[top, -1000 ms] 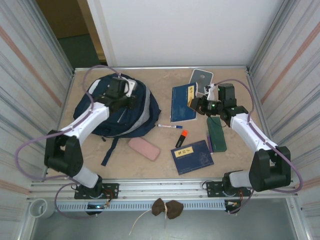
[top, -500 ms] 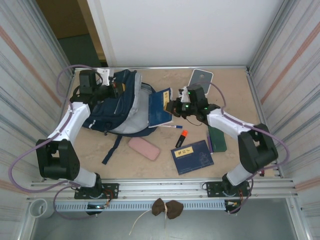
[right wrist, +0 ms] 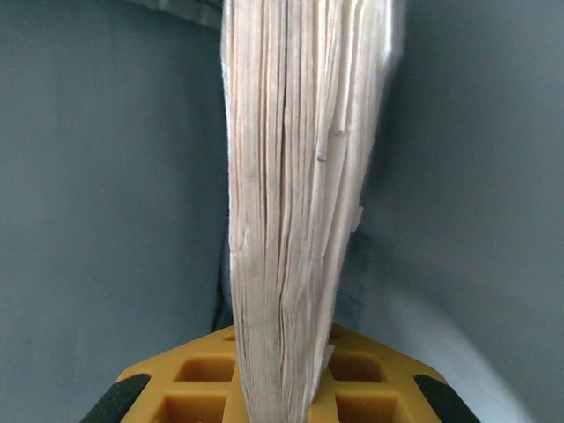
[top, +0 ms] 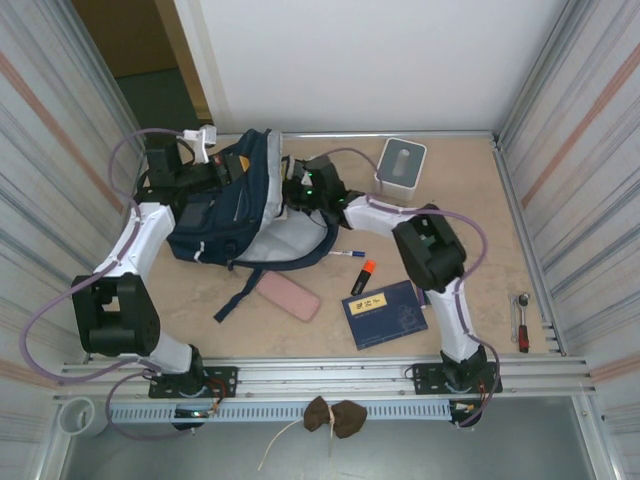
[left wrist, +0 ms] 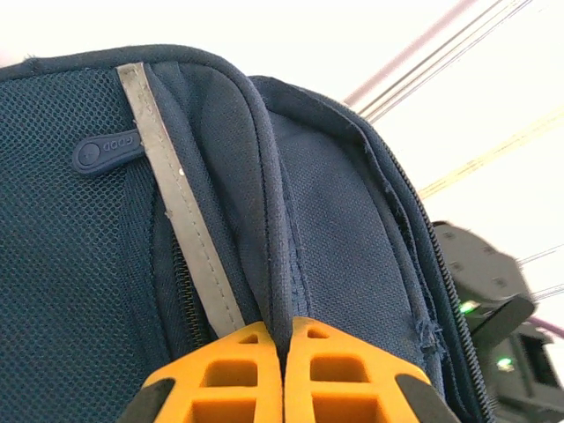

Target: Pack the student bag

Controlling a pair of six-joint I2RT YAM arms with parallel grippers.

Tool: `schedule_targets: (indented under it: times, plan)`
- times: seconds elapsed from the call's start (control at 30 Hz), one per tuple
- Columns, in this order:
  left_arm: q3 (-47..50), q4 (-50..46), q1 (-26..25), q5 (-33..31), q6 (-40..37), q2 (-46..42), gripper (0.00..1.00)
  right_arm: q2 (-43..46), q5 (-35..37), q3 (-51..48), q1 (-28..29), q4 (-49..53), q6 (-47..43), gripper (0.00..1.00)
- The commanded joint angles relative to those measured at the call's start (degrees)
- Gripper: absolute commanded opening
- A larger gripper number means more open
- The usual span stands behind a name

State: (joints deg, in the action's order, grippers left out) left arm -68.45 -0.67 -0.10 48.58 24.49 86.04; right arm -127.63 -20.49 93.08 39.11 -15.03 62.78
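the large navy-blue fabric backpack (top: 215,225) lies at the far left of the beige table (top: 480,250), its mouth facing the right arm. the left gripper (left wrist: 284,339) is pinched on a fold of the bag's rim. the right gripper (right wrist: 280,352) is clamped on a thick paper book (right wrist: 291,176) between grey lining walls.

Navy backpack (left wrist: 106,282) w/ grey stripe (left wrist: 181,207), zip pull (left wrist: 104,152) upper L. Orange left gripper (left wrist: 284,342) pinched fabric fold, btm ctr. Black arm (left wrist: 483,269), green lights, sat at R.
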Motion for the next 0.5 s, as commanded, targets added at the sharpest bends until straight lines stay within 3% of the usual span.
schedule_targets:
  times: [0.0,0.1,0.2,0.47]
  plan:
    - [-1.56,8.17,0.80,4.33,1.89,-0.54,0.00,-5.41,0.92,9.42,2.62,-0.37,1.23,0.22]
    - [-1.72,8.92,1.22,4.95,2.65,0.17,0.00,-6.33,-0.88,11.49,2.84,2.65,-0.53,0.38]
    - [-1.52,9.17,1.86,4.93,2.91,0.53,0.00,-2.06,-1.99,6.35,1.41,2.79,-2.85,0.50]
    - [-2.05,2.90,2.30,-0.71,-2.33,2.92,0.00,19.42,-7.01,-13.46,-3.52,3.38,-9.51,0.52]
